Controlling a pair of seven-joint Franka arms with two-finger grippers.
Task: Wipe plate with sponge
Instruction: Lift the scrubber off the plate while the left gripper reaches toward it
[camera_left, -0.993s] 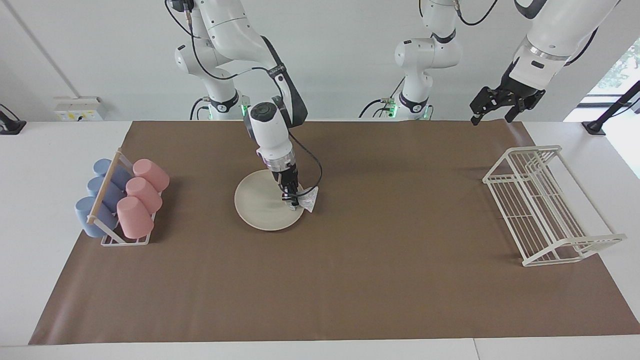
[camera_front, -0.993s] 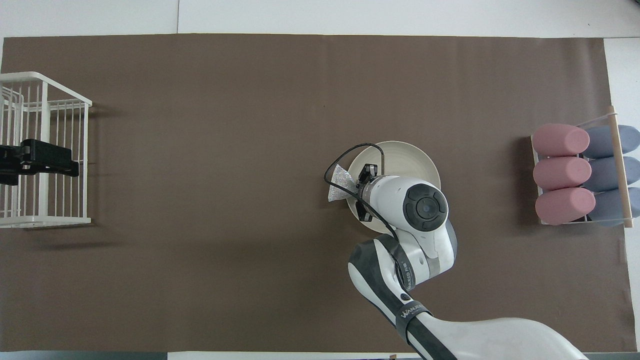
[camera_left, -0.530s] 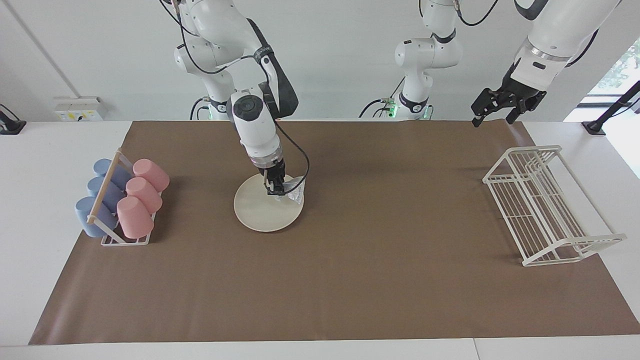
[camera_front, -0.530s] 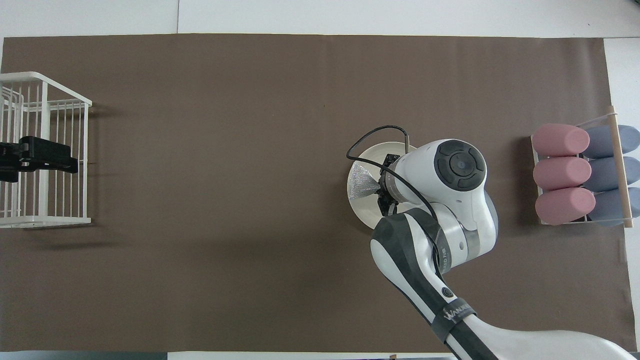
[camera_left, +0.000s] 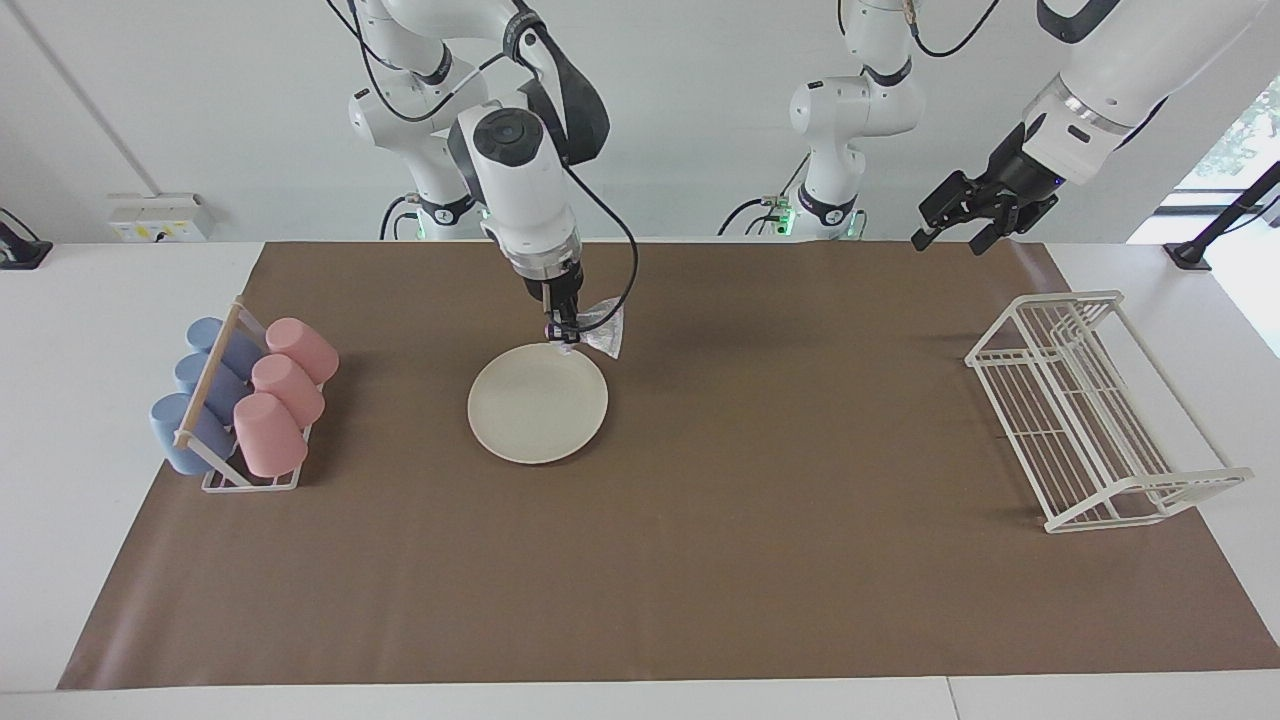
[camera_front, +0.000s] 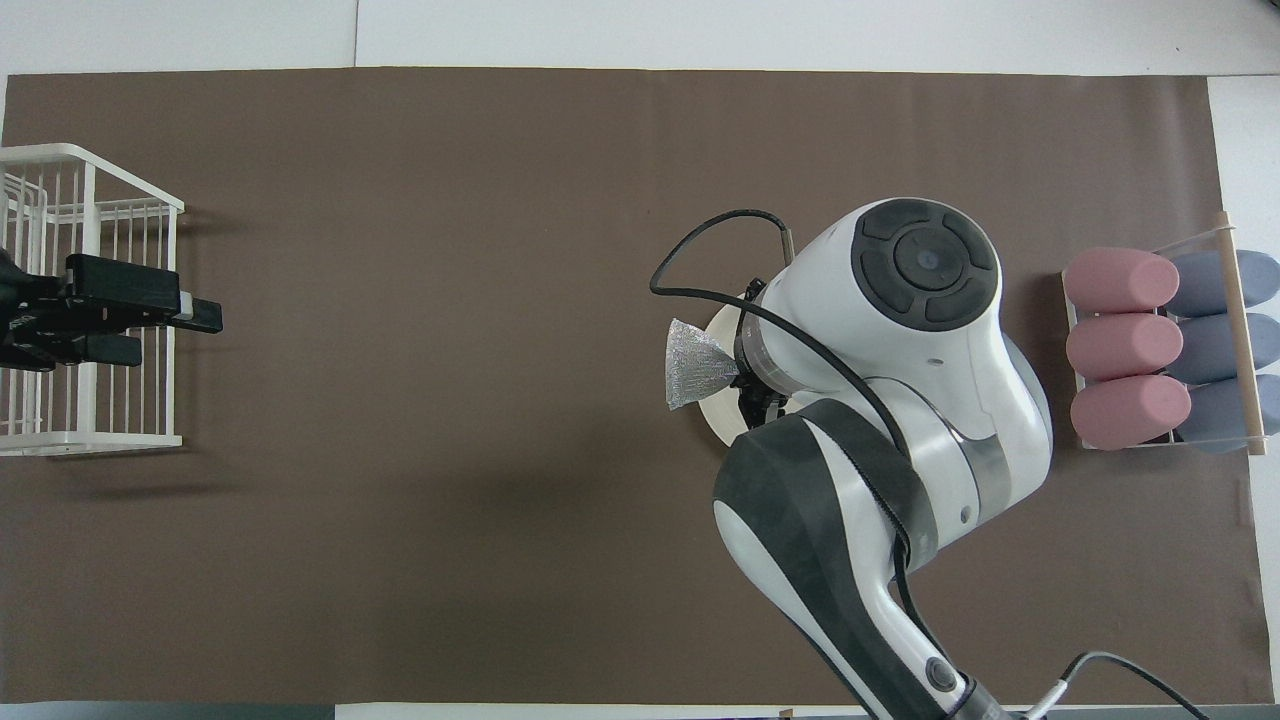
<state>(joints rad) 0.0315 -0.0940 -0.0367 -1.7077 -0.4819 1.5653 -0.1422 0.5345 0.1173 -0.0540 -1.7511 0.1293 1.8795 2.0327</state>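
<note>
Room: plain white wall, with a wall socket box (camera_left: 157, 217) near the right arm's end.
Surface: white table (camera_left: 60, 330) covered by a brown mat (camera_left: 700, 560).
Writing: none can be read on the arms or the things.
Landmark: the plate (camera_left: 537, 403), cream-white and bare, flat on the mat.
Sponge: the silvery sponge (camera_left: 601, 329) hangs in the air, clear of the plate, over its rim on the wire rack's side.
Right gripper: right gripper (camera_left: 563, 331), clamped tight on the sponge's corner.
Left gripper: left gripper (camera_left: 955, 226), jaws wide and holding nothing, raised over the mat's end by the wire rack, well apart from the plate.
Cup rack: cup rack (camera_left: 243, 470) at the right arm's end, holding three pink cups (camera_left: 285, 392) and three blue cups (camera_left: 196, 391) on their sides.
Wire rack: white wire rack (camera_left: 1095, 407), at the left arm's end.
</note>
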